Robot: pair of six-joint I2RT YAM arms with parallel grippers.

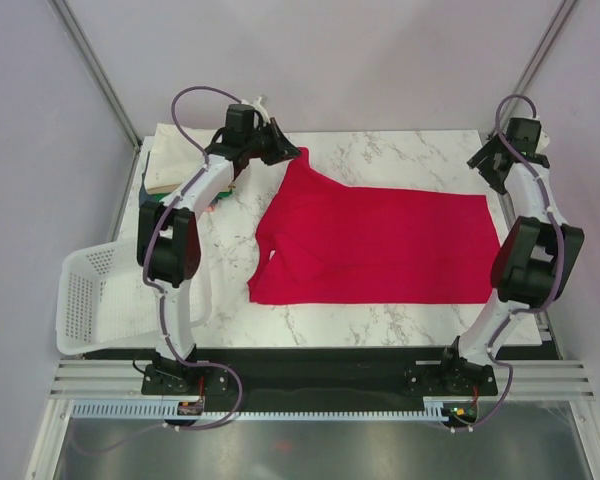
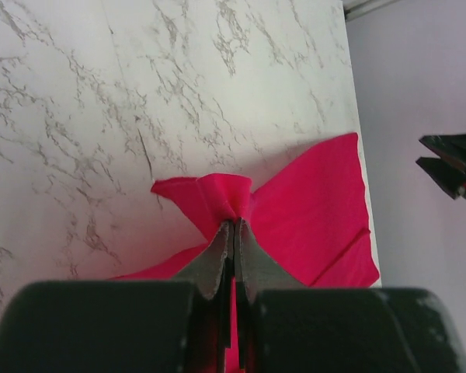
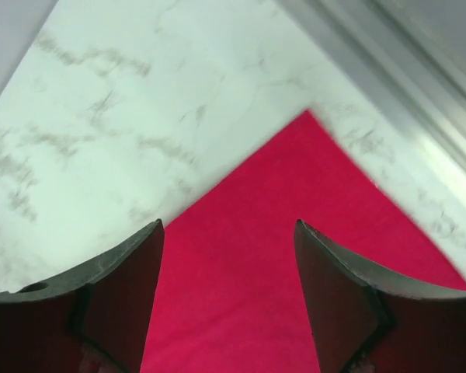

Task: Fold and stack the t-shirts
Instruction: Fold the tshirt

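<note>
While you are reading the scene rightwards from the white basket (image 1: pixel 88 300), the folded t-shirts (image 1: pixel 165 165) are sitting just beyond the basket, cream one on top. They are probably waiting there as the stack, clear of the folding area. The red t-shirt (image 1: pixel 380 245) is lying spread on the bench (image 1: pixel 400 150) to the right of the basket. Its long axis is running straight away from the basket, with the neck end pointing toward it and the straight hem facing away.

Your left gripper (image 1: pixel 283 150) is hovering beyond and to the right of the basket. The left wrist view shows its fingers (image 2: pixel 217 260) clenching a bunched point of red cloth (image 2: pixel 311 202), pulling that far corner into a peak, most likely to carry it over for a fold.

Farthest from the basket, your right gripper (image 1: pixel 492 162) is hanging over the far hem corner. Its fingers (image 3: pixel 128 280) are standing apart, straddling the red corner (image 3: pixel 295 233) and gripping nothing. You are probably lining up a matching pinch so that both far corners are lifting together.
</note>
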